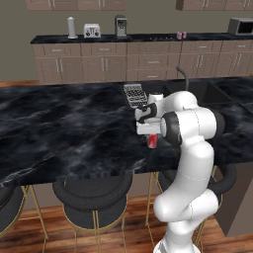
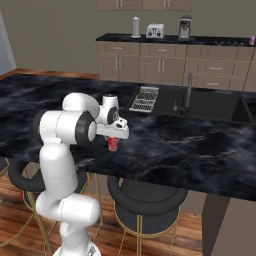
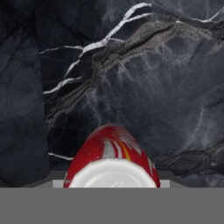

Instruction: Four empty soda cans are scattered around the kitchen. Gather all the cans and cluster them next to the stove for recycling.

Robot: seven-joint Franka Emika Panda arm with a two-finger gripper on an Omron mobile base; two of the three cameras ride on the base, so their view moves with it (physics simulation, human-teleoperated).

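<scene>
Gripper [image 2: 114,140]: closed on the red soda can [image 3: 111,159], judged from the can sitting directly beneath the hand at the centre-bottom of the hand view and showing just under the white hand in both base views. The finger tips themselves are not discernible.

Red soda can: stands upright on the black marble tabletop [image 1: 59,128], long axis vertical, silver top facing the hand camera. In the left base view it appears at [image 1: 152,141], just below the hand, near the front edge of the island.

Key relation: the can lies straight below the gripper along the hand's own axis, no sideways offset visible. The coming move therefore calls for a vertical lift before any travel.

Surroundings: a dish rack [image 2: 144,98] lies beyond the hand, near the sink [image 2: 210,105] with its dark faucet [image 2: 188,90].

Destination: the stove [image 1: 158,36] is on the rear counter, upper right of the left base view, well apart from the island. Two small purple cans [image 1: 181,35] stand just beside it. A white canister [image 1: 72,27], toaster [image 1: 92,30] and coffee machine [image 1: 120,25] occupy the rear counter's left part.

Judgement: task partly advanced; carrying this can requires the base to drive round the island
</scene>
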